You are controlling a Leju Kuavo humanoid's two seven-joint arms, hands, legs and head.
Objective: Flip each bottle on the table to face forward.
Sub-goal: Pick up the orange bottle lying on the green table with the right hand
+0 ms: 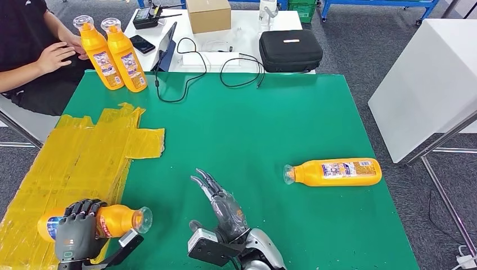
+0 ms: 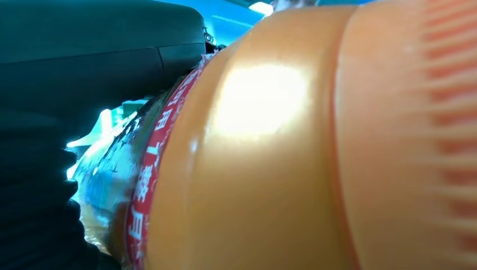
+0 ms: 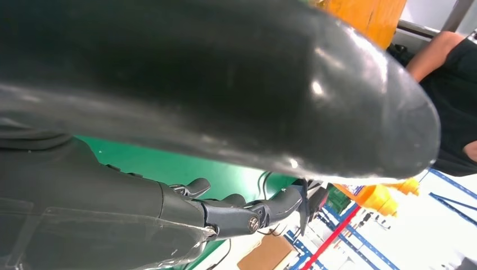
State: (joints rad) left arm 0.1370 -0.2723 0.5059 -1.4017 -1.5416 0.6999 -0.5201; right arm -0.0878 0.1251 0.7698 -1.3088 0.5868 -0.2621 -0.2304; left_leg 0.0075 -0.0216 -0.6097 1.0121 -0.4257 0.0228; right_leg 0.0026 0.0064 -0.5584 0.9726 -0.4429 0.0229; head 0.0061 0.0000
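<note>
My left hand [image 1: 79,229] grips an orange bottle [image 1: 115,220] that lies on its side at the table's near left, cap pointing right; the same bottle [image 2: 270,146] looms huge in the left wrist view, its red label band showing. My right hand [image 1: 222,208] hovers open over the green table [image 1: 247,124] near the front middle, fingers [image 3: 247,211] stretched forward and holding nothing. A second orange bottle [image 1: 334,172] lies on its side at the right, cap toward the left. Two more orange bottles [image 1: 115,53] stand upright at the far left corner.
A person's hand [image 1: 53,55] rests beside the upright bottles. Yellow tape sheets [image 1: 84,152] cover the table's left part. Behind the table a white desk holds a black case [image 1: 289,50], a cardboard box [image 1: 208,14], cables and a phone. A white cabinet [image 1: 433,73] stands to the right.
</note>
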